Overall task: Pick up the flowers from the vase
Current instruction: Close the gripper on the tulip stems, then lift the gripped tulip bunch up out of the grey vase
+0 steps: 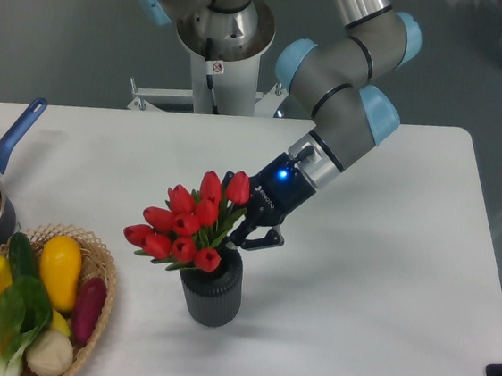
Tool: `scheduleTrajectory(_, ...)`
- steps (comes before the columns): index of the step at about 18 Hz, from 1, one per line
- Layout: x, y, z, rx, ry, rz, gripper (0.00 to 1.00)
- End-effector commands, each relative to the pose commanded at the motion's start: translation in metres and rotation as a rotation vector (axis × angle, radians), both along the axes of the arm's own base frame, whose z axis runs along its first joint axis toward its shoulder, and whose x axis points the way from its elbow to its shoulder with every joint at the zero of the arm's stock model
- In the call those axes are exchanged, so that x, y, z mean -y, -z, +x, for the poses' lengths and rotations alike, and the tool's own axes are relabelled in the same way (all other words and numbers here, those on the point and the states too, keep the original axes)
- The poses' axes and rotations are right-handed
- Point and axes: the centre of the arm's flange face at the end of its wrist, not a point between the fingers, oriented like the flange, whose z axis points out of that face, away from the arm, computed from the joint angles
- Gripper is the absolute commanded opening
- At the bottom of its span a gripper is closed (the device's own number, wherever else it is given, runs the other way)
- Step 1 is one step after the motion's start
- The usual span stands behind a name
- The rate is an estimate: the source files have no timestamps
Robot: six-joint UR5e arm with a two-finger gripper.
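Extraction step: end effector clenched on the flowers above the vase; next I lift straight up.

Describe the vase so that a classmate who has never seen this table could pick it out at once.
Start at the white table and go to its front middle, right of the wicker basket. The vase stands there below the claw, holding red flowers. It alone is a dark grey ribbed cylinder.
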Motion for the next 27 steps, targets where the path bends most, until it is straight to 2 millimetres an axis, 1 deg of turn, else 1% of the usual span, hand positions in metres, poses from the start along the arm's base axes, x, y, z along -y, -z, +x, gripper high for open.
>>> scheduleTrajectory(6, 0.005, 0.0, -0.003, 0.025, -0.014, 0.03, 0.31)
scheduleTrajectory(14, 0.012, -0.012, -0.008, 0.043, -0.032, 0.092, 0.31)
scheduleTrajectory(19, 0.015, -0.031, -0.008, 0.045, -0.043, 0.129, 0.32)
scheduleTrajectory(21, 0.021, -0.037, -0.011, 0.039, -0.056, 0.133, 0.32)
scheduleTrajectory(25, 0.025, -0.047, -0.013, 0.06, -0.074, 0.145, 0.32)
scheduleTrajectory(27, 0.027, -0.057, -0.013, 0.08, -0.088, 0.146, 0.32)
